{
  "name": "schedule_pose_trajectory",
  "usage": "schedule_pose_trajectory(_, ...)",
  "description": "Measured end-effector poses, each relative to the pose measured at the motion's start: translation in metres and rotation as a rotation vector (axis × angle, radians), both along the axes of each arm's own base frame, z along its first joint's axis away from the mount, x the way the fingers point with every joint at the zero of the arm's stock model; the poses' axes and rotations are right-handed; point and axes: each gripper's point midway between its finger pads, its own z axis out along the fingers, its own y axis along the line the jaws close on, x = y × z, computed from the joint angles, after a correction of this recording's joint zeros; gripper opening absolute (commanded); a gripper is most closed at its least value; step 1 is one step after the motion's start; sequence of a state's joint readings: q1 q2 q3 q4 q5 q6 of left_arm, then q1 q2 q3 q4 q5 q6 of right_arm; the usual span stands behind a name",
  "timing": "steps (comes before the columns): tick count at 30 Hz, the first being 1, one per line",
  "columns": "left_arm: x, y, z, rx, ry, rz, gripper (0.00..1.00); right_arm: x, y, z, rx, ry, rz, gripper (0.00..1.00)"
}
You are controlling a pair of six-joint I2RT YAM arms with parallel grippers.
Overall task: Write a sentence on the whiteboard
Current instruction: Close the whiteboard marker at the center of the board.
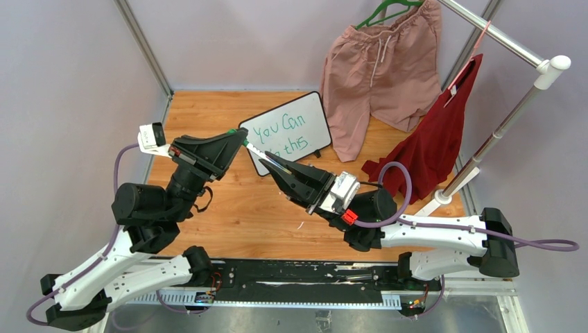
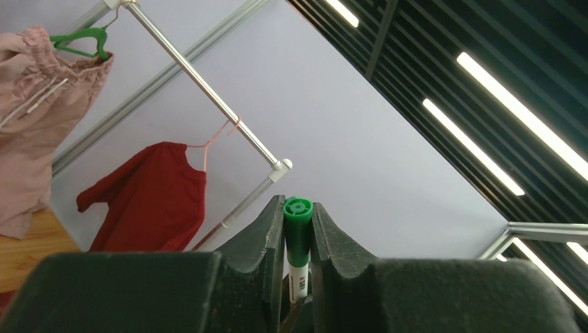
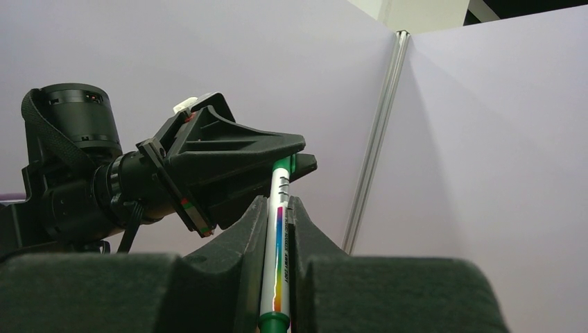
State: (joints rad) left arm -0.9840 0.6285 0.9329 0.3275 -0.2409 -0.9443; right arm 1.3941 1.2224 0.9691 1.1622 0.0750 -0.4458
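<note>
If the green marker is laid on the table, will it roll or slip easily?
Probably: the marker looks round and glossy, so it may roll and slide in a grip. It seems stiff, lying straight between the left gripper and the right gripper.

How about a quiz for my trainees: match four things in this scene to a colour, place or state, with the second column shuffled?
1. marker
2. shorts
3. shirt
4. whiteboard

a. red, hanging from the rail
b. gripped by left fingers and right fingers
c. on the table, bearing green writing
d. pink, on a green hanger

Pairs: 1-b, 2-d, 3-a, 4-c
</note>
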Motion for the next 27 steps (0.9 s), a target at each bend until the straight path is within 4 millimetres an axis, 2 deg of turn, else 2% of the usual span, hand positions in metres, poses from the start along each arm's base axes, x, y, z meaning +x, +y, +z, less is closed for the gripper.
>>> schedule_pose_trajectory(4,0.001,0.001,-0.002,-0.009,0.007,0.006,0.53,0.001,0.0,0.0,-0.001,0.002,-0.002,0.0)
schedule_pose_trajectory(5,0.002,0.001,-0.005,-0.005,0.009,0.009,0.6,0.001,0.0,-0.001,-0.003,0.003,-0.002,0.0)
schedule_pose_trajectory(7,0.004,0.0,-0.014,0.013,0.022,0.014,0.67,0.0,0.0,-0.001,-0.003,0.002,-0.002,0.0)
schedule_pose_trajectory(10,0.009,-0.004,-0.027,0.042,0.05,0.022,0.68,0.0,0.001,-0.001,-0.003,0.003,-0.002,0.0)
schedule_pose_trajectory(12,0.009,-0.005,-0.028,0.044,0.054,0.021,0.65,0.001,0.001,-0.001,-0.005,0.003,-0.002,0.0)
schedule_pose_trajectory(17,0.008,-0.004,-0.027,0.039,0.053,0.018,0.47,0.002,0.003,-0.003,-0.011,0.007,-0.006,0.0)
schedule_pose_trajectory(27,0.009,-0.006,-0.026,0.033,0.052,0.012,0.37,0.007,0.005,-0.008,-0.025,0.021,-0.028,0.0)
